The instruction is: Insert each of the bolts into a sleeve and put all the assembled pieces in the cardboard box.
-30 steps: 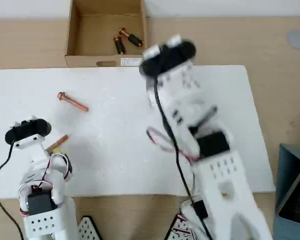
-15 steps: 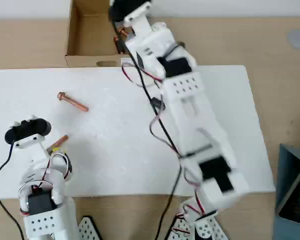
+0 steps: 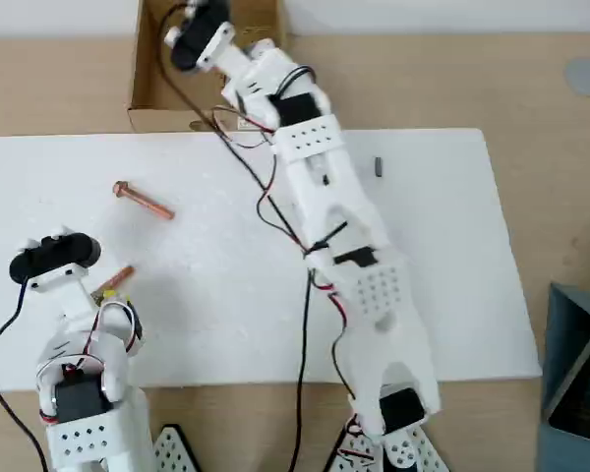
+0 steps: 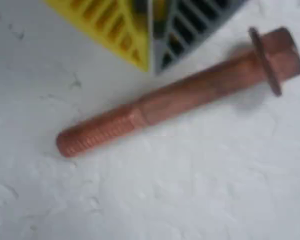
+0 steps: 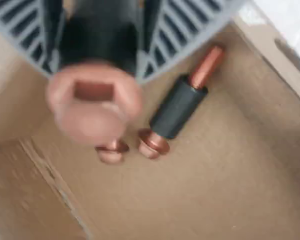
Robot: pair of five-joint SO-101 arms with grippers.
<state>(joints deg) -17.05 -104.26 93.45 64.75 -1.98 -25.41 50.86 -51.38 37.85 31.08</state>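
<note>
I read the right claw [image 5: 97,62] clamped on 1 sleeved bolt [image 5: 92,102] over the cardboard box [image 5: 230,200], where another assembled piece [image 5: 177,112] lies. The left claw [image 4: 150,60] appears closed and empty, just beside 1 bare bolt [image 4: 180,95] on the white sheet [image 4: 190,190].

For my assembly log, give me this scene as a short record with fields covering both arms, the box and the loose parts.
Right end effector: shut on the held assembled piece, above the cardboard box
In box: boxed assembled piece lying flat, another bolt head beside it
Left end effector: shut, empty, beside the near bolt
Loose on white mat: near bolt, far bolt, loose sleeve
</note>
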